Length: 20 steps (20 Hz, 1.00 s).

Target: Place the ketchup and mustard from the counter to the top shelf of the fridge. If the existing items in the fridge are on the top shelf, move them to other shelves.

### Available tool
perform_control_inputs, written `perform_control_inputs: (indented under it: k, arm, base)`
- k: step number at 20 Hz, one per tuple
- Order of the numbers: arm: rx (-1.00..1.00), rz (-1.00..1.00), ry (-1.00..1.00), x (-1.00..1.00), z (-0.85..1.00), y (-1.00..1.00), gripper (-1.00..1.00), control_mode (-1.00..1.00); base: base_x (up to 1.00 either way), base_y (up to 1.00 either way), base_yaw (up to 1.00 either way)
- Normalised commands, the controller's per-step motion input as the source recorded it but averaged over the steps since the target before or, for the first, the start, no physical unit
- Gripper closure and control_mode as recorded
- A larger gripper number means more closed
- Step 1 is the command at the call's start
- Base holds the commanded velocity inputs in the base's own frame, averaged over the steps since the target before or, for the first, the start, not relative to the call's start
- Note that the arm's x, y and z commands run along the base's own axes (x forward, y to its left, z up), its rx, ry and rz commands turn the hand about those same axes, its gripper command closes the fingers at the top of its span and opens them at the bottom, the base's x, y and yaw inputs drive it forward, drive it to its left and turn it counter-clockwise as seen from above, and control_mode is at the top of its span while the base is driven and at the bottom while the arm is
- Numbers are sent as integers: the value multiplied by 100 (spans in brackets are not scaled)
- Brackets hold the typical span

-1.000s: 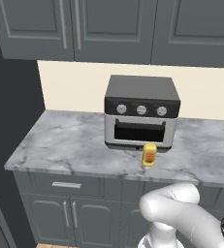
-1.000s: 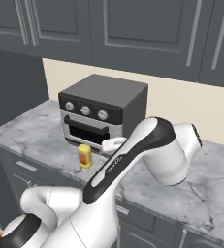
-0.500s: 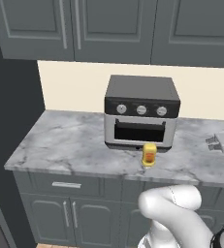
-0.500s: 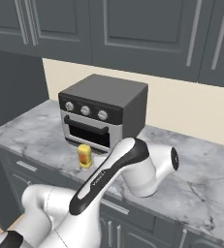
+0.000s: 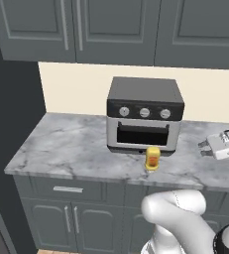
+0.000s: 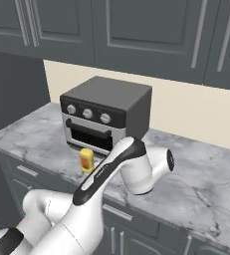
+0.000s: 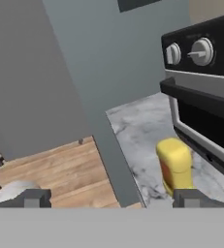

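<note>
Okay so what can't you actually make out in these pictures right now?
- Mustard: label detail blurred in the hand view; too small in the left base view.
- Counter: its near middle stretch is hidden by the arm in the right base view.
- Gripper: the arm behind it is cut off by the right edge of the left base view; the fingers show as tips only in the hand view.

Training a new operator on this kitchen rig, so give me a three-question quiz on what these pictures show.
1. True or false: the squat yellow mustard bottle stands upright on the grey-white marbled counter.
2. What stands right behind the bottle? A) black-and-silver toaster oven B) a kettle C) a sink
3. Fill in: the two-finger gripper's jaws stand ____.

Key: 1 true; 2 A; 3 open.
</note>
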Motion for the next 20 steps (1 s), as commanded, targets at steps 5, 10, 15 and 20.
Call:
perform_control_inputs:
  k: [5, 10, 15, 20]
  arm:
    - [0, 11, -3, 30, -15, 15, -100, -100]
    - [0, 1, -9, 36, -21, 25, -100, -100]
    - [0, 0, -8, 38, -20, 27, -100, -100]
    - [-2, 0, -8, 34, -23, 19, -100, -100]
  base:
    - [0, 0, 0]
    - [0, 0, 0]
    - [0, 0, 0]
    - [0, 0, 0]
